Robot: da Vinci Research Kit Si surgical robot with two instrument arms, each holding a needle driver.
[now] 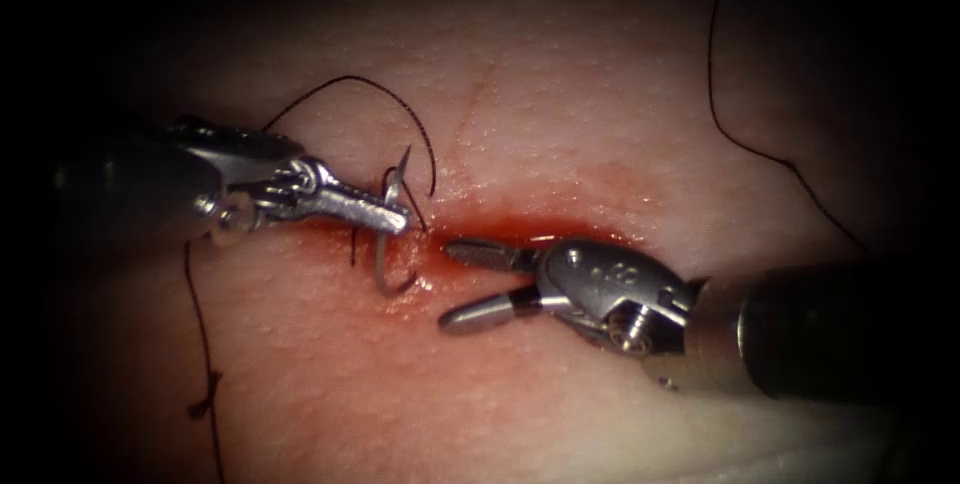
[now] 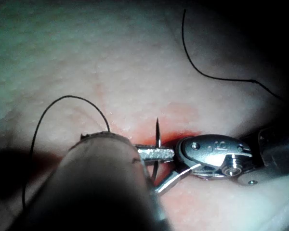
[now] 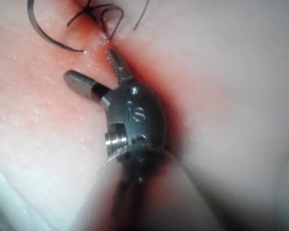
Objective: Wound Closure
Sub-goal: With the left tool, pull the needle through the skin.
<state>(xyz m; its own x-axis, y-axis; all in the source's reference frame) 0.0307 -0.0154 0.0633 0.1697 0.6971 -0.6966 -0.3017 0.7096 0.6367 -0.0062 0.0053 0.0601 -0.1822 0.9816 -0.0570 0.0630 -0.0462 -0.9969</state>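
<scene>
The cut runs across the tissue with red fluid along it. My left tool is shut on the curved needle near the middle of its curve, at the cut's left end. The needle's tip points up, free of the tissue. Its lower bend lies against the tissue; I cannot tell whether that end is in it. My right tool stands open just right of the needle, holding nothing. The left wrist view shows the left tool on the needle. The right tool is open there too.
Dark thread loops up from behind the left tool. Another strand lies on the tissue at the upper right. A third strand with a small knot runs down at the lower left.
</scene>
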